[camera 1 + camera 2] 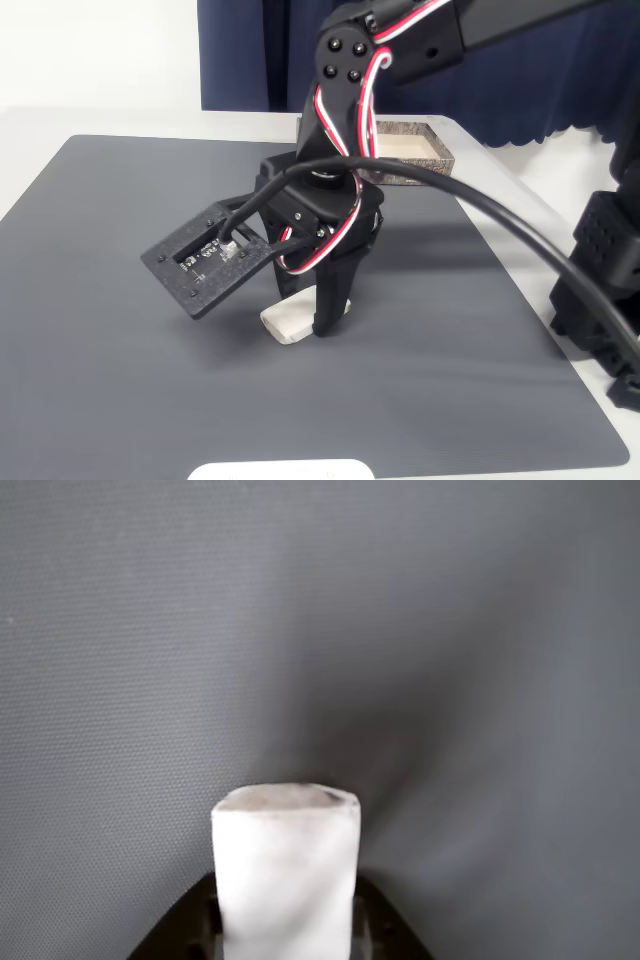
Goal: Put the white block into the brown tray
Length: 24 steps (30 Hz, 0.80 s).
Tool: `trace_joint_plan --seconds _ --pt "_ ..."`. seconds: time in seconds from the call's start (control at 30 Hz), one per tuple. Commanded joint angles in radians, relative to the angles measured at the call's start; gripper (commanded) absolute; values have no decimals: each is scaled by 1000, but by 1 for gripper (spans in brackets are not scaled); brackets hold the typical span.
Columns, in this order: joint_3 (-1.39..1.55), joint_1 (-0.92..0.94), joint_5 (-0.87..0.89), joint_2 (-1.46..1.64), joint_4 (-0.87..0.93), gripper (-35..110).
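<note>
White block (288,322): we are seeing it lying low on the grey mat (120,330), near the mat's middle in the fixed view, with the black fingers coming down over its right end. In the wrist view the white block (286,875) is rising up the lower centre of the picture as a pale slab with rounded top corners and a slightly soiled upper edge, and dark finger parts (375,920) are showing close against both of its lower sides.

Gripper (325,318): we are reading the claw as pinching the white block, its fingers sitting tight on either side of the slab. Whether the block is resting on the mat or lifted just clear of it, we cannot tell.

Brown tray (440,150): we are finding it at the far edge of the mat in the fixed view, behind the arm and partly hidden by it, well apart from the block. Its patterned brown wall and pale inside are showing to the right of the arm.

Arm (345,90): black, with red and white wires running along it, reaching in from the upper right. A thick black cable (520,235) is sweeping from it across the right side of the mat.

White table (60,125): we are noting it around the mat's edges.
</note>
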Motion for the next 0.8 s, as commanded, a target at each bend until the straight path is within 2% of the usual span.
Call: trace_joint_plan --seconds 0.0,0.47,0.77 --pt "-21 3 6 5 -5 24" --pt "-23 0 35 18 12 16" --pt "-20 -5 121 127 12 13"
